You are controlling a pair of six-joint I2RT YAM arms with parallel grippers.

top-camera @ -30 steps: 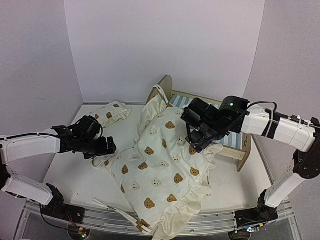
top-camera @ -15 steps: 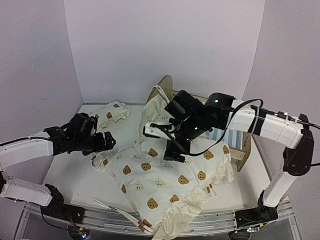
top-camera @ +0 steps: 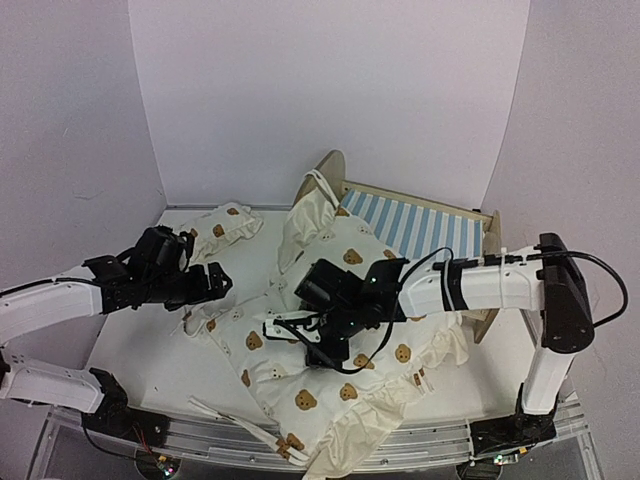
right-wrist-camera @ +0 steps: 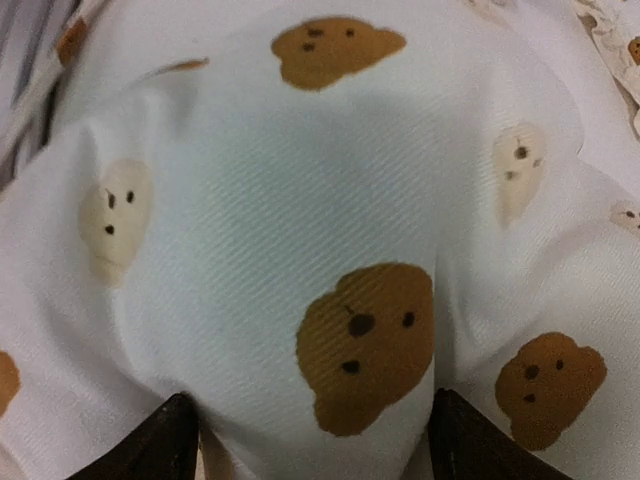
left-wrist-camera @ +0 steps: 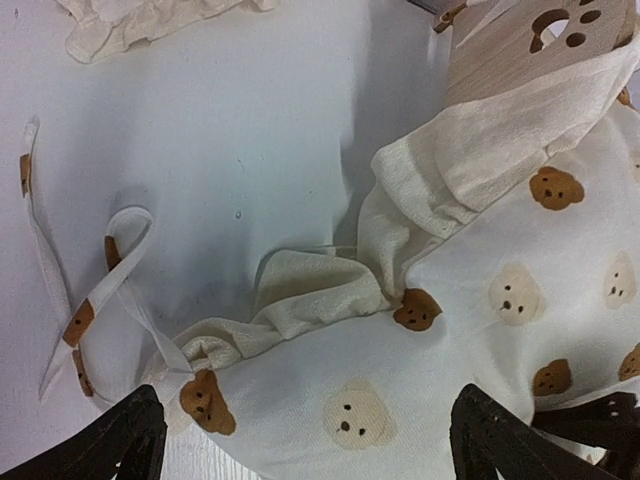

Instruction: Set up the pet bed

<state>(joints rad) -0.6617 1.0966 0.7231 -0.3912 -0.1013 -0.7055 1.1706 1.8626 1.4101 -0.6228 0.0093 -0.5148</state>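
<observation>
The pet bed stands at the back right, its striped base bare and its paw-cutout headboard behind the cushion's raised corner. The big bear-print cushion lies in front of it, with its far-left corner leaning on the headboard. My right gripper is pushed down into the cushion's middle. Its fingers stand wide apart, with a bulge of cushion fabric between them. My left gripper hovers open over the cushion's left ruffled edge and holds nothing.
A small matching pillow lies at the back left. Loose ties trail on the white table by the cushion's edge, and more ties hang at the front edge. White walls close in the back and both sides.
My right arm swung from above the bed leftward and down onto the cushion's middle, uncovering the striped base. The cushion's right side dropped flatter. The left arm barely moved.
</observation>
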